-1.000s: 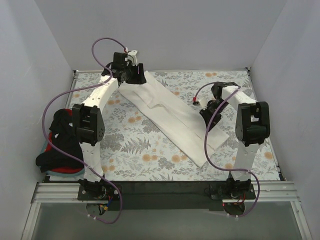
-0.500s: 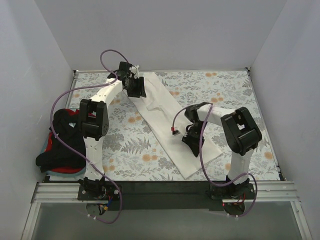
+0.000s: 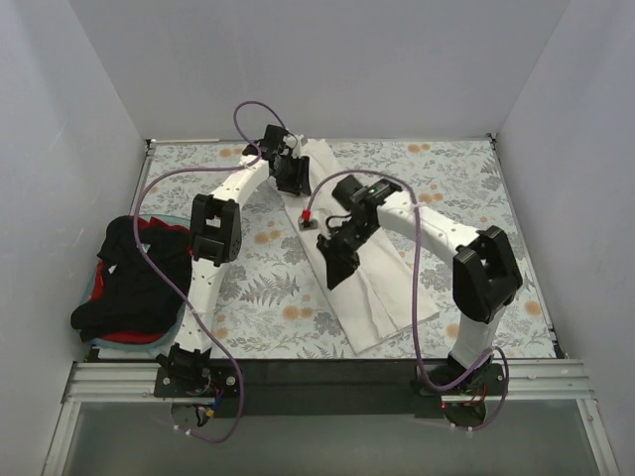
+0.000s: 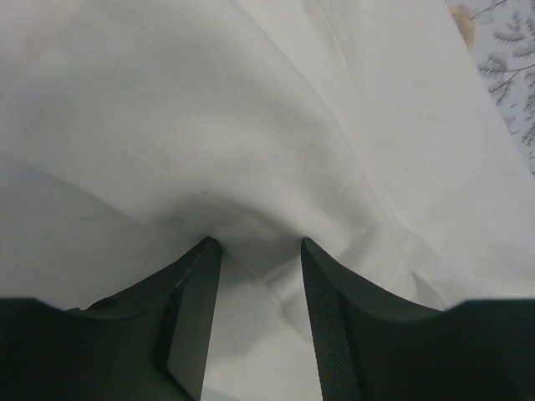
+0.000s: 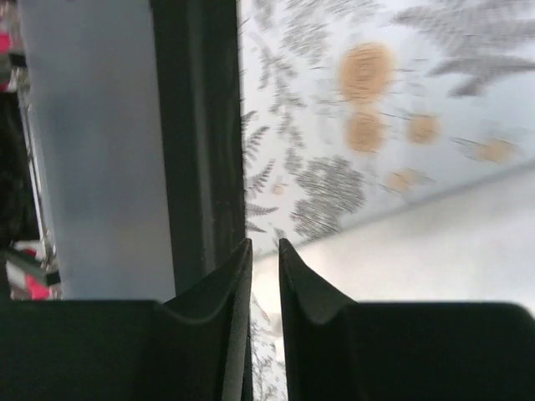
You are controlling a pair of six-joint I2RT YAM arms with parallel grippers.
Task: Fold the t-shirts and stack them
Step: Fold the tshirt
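Currently mid-fold on the off-white shirt (image 3: 382,283). It lies as a long band running from the middle of the far edge toward the near right corner. My left gripper (image 4: 259,246) sits at the band's far end, fingers part-closed with a bunched ridge of cloth between them. I judge it to be moving. My right gripper (image 3: 337,266) hangs over the band's left edge about mid-length, fingers drawn to a thin slit. Whether cloth is pinched in there I cannot tell.

To do this well:
- Hold the far end firm.
- Carry the free cloth low and straight so the layers meet edge on edge with no twist.
- Let go only once it lies flat.
- Creases show toward the near end and want smoothing before another fold.

Surface: flowered table cloth (image 3: 258,297), grey and orange. It is soft, so it may drag along with the shirt. A heap of dark, red and teal shirts (image 3: 134,283) sits at the left edge, well apart. Plain pale walls (image 3: 327,69) stand on three sides, and a metal rail (image 3: 327,377) runs along the near edge.
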